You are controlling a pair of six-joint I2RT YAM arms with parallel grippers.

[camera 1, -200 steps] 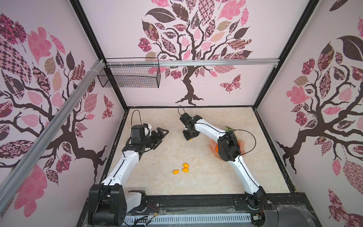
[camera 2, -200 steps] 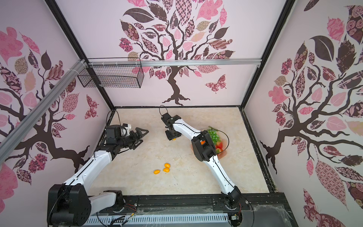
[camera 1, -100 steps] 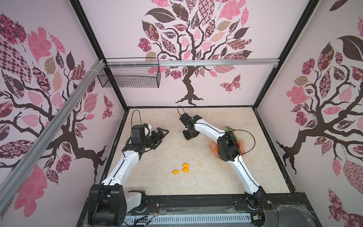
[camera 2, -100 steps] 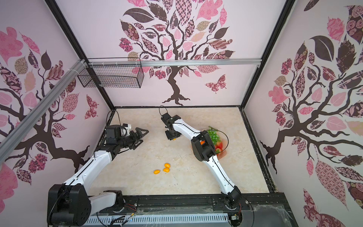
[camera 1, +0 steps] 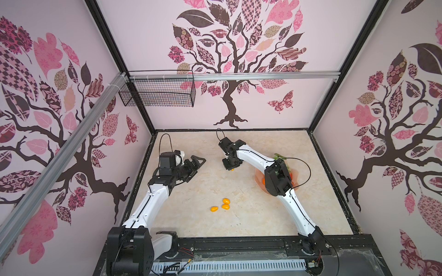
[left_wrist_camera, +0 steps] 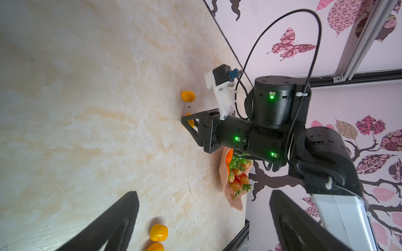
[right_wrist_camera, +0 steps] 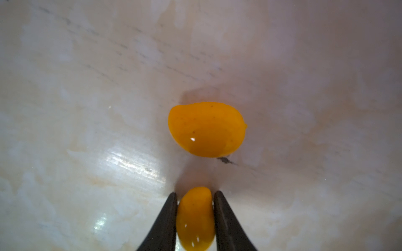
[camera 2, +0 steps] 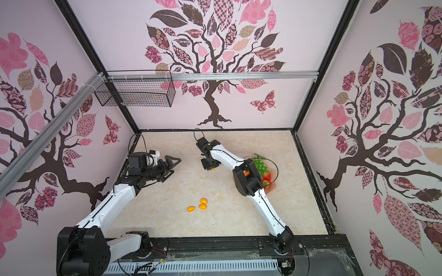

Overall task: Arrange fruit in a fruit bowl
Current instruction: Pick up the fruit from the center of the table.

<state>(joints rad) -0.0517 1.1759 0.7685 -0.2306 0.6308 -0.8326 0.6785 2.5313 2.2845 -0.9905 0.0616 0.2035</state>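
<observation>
Your right pincer (right_wrist_camera: 195, 193) was closed on a yellow oval (right_wrist_camera: 195, 219) lying on the worktop (camera 1: 239, 222), a second oval (right_wrist_camera: 206, 129) just beyond. Your left pincer (camera 2: 173, 168) gaped wide, holding nothing. The fruit bowl (left_wrist_camera: 236, 205), holding grapes (camera 2: 260, 167) and strawberries (camera 2: 267, 176), sat under the right elbow.

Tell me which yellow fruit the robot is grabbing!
Find the marble table, then the right arm stretched over it. Its claw sits far from the three ovals near the front. Your oval is pinched between the claw's fingers; the loose oval beside it lies free.
</observation>
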